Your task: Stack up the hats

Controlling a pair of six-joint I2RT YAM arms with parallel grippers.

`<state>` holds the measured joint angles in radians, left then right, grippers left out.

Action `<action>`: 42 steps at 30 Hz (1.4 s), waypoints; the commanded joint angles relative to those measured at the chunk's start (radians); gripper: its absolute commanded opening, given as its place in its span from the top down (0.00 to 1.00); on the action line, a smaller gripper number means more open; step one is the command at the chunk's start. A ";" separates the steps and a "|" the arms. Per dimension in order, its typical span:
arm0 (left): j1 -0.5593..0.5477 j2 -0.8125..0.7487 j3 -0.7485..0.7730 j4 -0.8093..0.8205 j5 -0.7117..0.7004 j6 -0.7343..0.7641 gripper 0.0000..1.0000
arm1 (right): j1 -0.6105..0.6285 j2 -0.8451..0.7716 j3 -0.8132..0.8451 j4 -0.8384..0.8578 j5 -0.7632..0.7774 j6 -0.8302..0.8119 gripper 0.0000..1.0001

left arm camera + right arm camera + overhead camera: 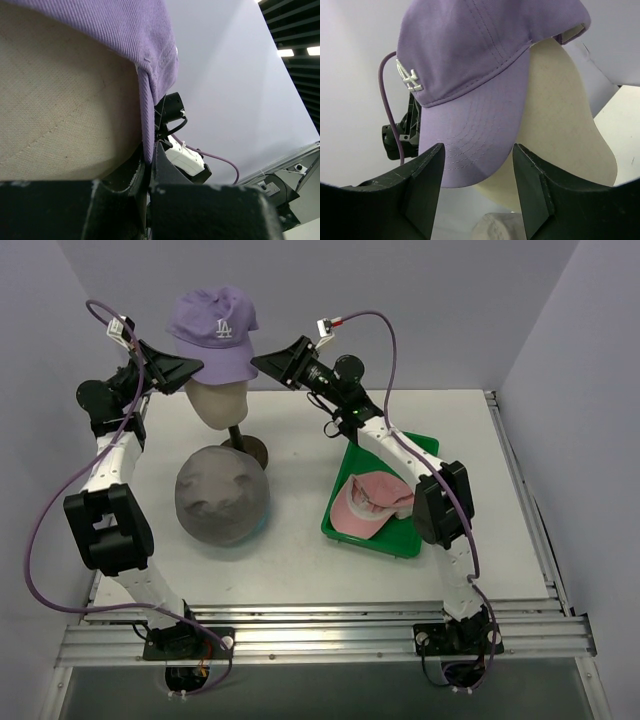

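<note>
The lilac cap (213,330) with the white logo sits on the cream mannequin head (220,405). My left gripper (195,368) is at the cap's left side, shut on the lilac cap's lower edge (148,145), which runs down between the jaws (148,157). My right gripper (258,362) stands open just right of the cap. Its fingers frame the tip of the cap's brim (465,145) without touching it. The grey floppy hat (222,495) lies on the table in front of the head's stand. The pink cap (368,502) lies in the green tray (395,540).
The mannequin head's brown stand (245,447) rises behind the grey hat. The tray lies right of centre, under the right arm's forearm (400,455). White walls enclose the table at the back and both sides.
</note>
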<state>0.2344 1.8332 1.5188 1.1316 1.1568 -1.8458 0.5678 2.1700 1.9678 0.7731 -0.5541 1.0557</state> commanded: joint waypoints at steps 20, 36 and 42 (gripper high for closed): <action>0.000 -0.011 -0.029 -0.110 0.041 0.100 0.98 | -0.006 0.050 0.040 0.224 -0.020 0.150 0.48; 0.002 -0.008 -0.025 -0.124 0.040 0.114 0.98 | 0.000 0.079 0.082 0.282 -0.043 0.179 0.91; 0.002 -0.012 -0.017 -0.150 0.040 0.137 0.94 | 0.001 0.077 0.103 0.292 -0.056 0.164 1.00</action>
<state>0.2348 1.8168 1.5112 1.0653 1.1496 -1.7706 0.5499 2.2787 1.9999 0.9241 -0.5598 1.2266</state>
